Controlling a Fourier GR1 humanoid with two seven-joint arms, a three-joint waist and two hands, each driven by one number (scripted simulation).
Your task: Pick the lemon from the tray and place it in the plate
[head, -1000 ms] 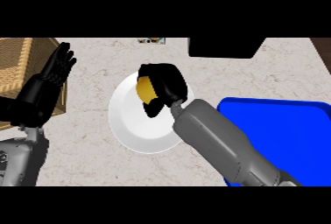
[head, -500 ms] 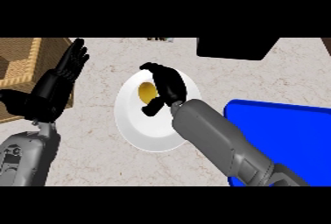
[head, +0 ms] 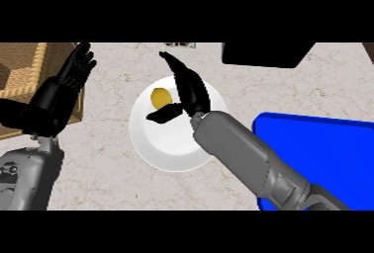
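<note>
Your right hand (head: 187, 91) hovering open above the plate (head: 169, 148), fingers straight, holding nothing, lemon (head: 160, 97) lying on the plate, left hand (head: 64, 89) resting open, tray (head: 329, 148) at right.

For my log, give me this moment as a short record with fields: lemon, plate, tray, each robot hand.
lemon: lying on the plate, not held
plate: white, on the counter left of the tray
tray: blue, at right edge
right robot hand: open, fingers straight, above the plate beside the lemon
left robot hand: open, resting at left, fingers up
</note>
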